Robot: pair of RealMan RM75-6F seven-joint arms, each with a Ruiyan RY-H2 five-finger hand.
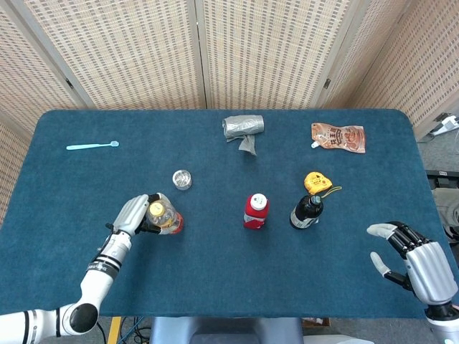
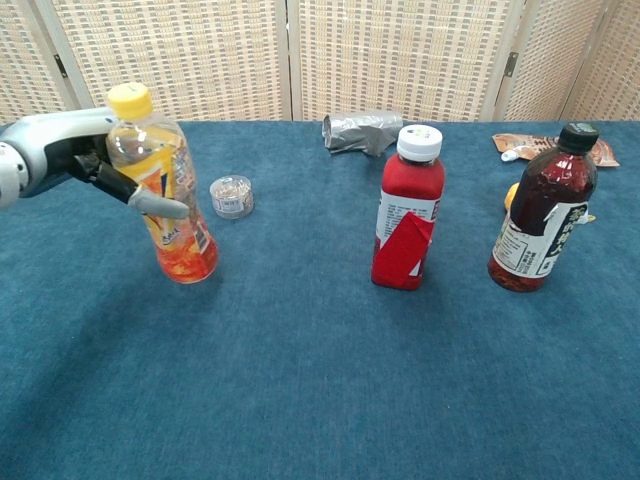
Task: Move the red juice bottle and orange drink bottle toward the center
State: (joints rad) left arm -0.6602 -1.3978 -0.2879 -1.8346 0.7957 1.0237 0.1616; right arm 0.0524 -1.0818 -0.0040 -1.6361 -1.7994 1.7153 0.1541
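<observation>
My left hand [image 1: 135,213] [image 2: 70,155] grips the orange drink bottle [image 1: 164,218] [image 2: 163,197], which has a yellow cap and leans a little to the left; its base is at the table. The red juice bottle [image 1: 255,211] [image 2: 407,220] with a white cap stands upright near the table's middle, untouched. My right hand [image 1: 416,261] hovers open at the near right edge in the head view, well away from both bottles; the chest view does not show it.
A dark bottle [image 1: 307,210] [image 2: 541,222] stands right of the red one, a yellow object [image 1: 315,181] behind it. A small clear jar [image 1: 182,179] [image 2: 231,196] sits just behind the orange bottle. A silver pouch [image 1: 242,127], snack packet [image 1: 338,137] and blue spoon [image 1: 92,146] lie farther back.
</observation>
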